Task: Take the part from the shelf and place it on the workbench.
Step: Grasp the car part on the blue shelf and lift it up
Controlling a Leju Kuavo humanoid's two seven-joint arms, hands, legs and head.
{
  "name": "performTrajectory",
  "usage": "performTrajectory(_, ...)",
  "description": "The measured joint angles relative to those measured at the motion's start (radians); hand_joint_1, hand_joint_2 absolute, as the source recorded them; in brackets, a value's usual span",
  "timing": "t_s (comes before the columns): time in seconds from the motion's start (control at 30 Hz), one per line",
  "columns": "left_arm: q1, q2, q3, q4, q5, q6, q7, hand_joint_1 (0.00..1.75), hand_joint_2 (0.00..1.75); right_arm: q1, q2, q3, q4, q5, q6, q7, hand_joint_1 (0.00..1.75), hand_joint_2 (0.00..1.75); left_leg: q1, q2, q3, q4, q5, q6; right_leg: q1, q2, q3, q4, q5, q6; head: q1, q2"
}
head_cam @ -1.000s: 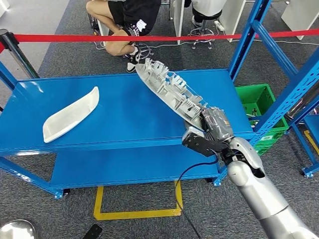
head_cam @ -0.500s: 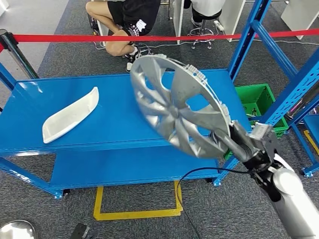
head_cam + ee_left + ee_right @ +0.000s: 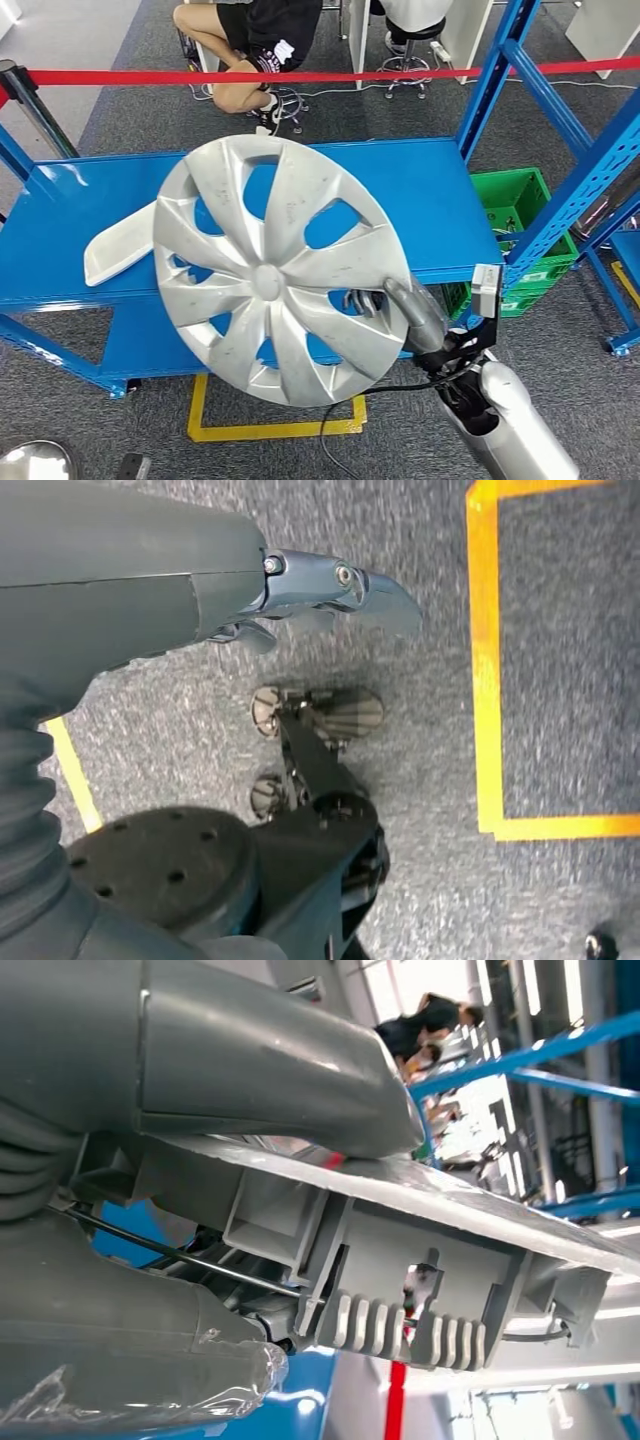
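One right hand (image 3: 423,318) grips the silver wheel cover (image 3: 275,268) by its rim above the blue shelf (image 3: 438,200).

- Head view looks forward and down from high on the robot, over the blue shelf (image 3: 68,220) to the carpet and red barrier tape beyond; the hubcap (image 3: 279,265) stands close before the lens
- Left wrist view sits behind the left hand (image 3: 332,585), facing down at grey carpet
- Right wrist view sits very near the right hand (image 3: 287,1070); it shares the hubcap's rim with the head view
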Motion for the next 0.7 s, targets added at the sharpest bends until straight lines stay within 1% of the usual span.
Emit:
performTrajectory(0.13,0.000,0.014,0.002,0.000,-0.012,0.000,-0.001,0.00,1.75,-0.027,0.036,0.025,0.008,-0.011,-0.022,-0.001,1.75,0.00,-0.001,0.000,0.000,0.000,-0.001,0.001,-0.001,0.000,0.000,0.000,0.000,0.000,0.000,0.000)
performTrajectory(0.33,0.002,0.027,0.002,0.000,-0.018,-0.004,-0.001,0.00,1.75,-0.038,0.054,0.042,0.016,-0.016,-0.032,-0.004,1.75,0.00,-0.007,0.000,0.000,0.001,-0.004,0.005,-0.007,0.000,0.001,-0.001,-0.001,0.003,0.000,0.000)
performTrajectory(0.5,0.004,0.036,0.002,0.000,-0.018,-0.005,0.008,0.00,1.75,-0.038,0.059,0.051,0.017,-0.017,-0.035,-0.008,1.75,0.00,-0.014,0.000,0.000,0.005,-0.007,0.015,-0.014,0.000,0.003,-0.002,-0.001,0.012,0.000,0.000)
performTrajectory(0.57,0.005,0.036,0.003,0.000,-0.018,-0.005,0.021,0.00,1.75,-0.038,0.059,0.054,0.017,-0.016,-0.039,-0.013,1.75,0.00,-0.011,0.001,0.003,0.000,-0.002,0.021,-0.014,0.000,0.002,-0.001,-0.003,0.018,0.000,0.000)
performTrajectory(0.6,0.005,0.036,0.004,0.000,-0.018,-0.005,0.027,0.00,1.75,-0.038,0.060,0.055,0.017,-0.015,-0.042,-0.015,1.75,0.00,-0.007,0.003,0.004,-0.003,0.001,0.024,-0.013,0.000,-0.003,0.014,-0.017,0.020,0.001,0.000)
performTrajectory(0.63,0.005,0.036,0.005,0.000,-0.018,-0.005,0.032,0.00,1.75,-0.038,0.060,0.056,0.017,-0.013,-0.045,-0.018,1.75,0.00,-0.004,0.004,0.005,-0.007,0.004,0.027,-0.013,-0.001,-0.015,0.045,-0.042,0.022,0.003,0.000)
performTrajectory(0.67,0.005,0.035,0.006,0.000,-0.019,-0.005,0.036,0.00,1.75,-0.038,0.060,0.056,0.017,-0.012,-0.048,-0.021,1.75,0.00,-0.002,0.005,0.006,-0.008,0.005,0.028,-0.014,-0.001,-0.037,0.100,-0.080,0.025,0.004,0.000)
performTrajectory(0.7,0.006,0.035,0.008,0.000,-0.019,-0.006,0.039,0.00,1.75,-0.037,0.059,0.056,0.017,-0.010,-0.051,-0.023,1.75,0.00,-0.001,0.005,0.005,-0.008,0.005,0.029,-0.015,-0.002,-0.063,0.170,-0.120,0.028,0.006,0.000)
